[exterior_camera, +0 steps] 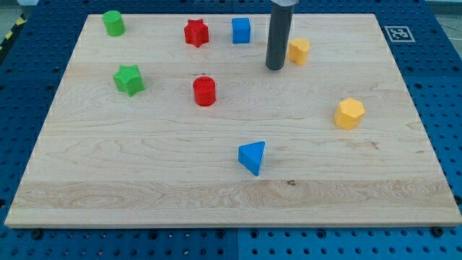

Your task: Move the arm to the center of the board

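Note:
My tip [274,68] rests on the wooden board [144,180] near the view's top, right of the middle. It stands just left of a small yellow block [299,51] and to the lower right of the blue cube [241,30]. The red cylinder [204,91] lies to its left. The blue triangular block [253,157] lies well below it, toward the view's bottom.
A red star block [195,32] and a green cylinder [113,23] sit along the top. A green star block [129,79] lies at the left. A yellow hexagonal block [349,113] lies at the right. A marker tag [397,33] sits at the board's top right corner.

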Robot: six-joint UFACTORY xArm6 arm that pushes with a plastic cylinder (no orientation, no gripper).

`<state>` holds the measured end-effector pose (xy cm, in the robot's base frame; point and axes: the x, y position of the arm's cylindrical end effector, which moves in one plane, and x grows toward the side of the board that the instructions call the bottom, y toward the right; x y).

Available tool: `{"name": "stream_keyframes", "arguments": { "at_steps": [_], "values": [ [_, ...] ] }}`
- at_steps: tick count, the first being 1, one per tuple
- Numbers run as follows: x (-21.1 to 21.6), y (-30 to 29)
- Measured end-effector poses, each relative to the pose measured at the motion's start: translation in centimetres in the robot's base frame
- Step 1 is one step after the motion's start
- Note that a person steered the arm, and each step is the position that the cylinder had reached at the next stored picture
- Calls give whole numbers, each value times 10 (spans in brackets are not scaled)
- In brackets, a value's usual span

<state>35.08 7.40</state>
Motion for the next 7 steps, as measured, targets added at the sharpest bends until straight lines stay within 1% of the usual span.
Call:
{"name": "stream_keyframes", "arguments": {
  "at_steps": [3,6,7],
  "values": [
    [50,0],
    [109,0],
    [120,-14]
  ]
}}
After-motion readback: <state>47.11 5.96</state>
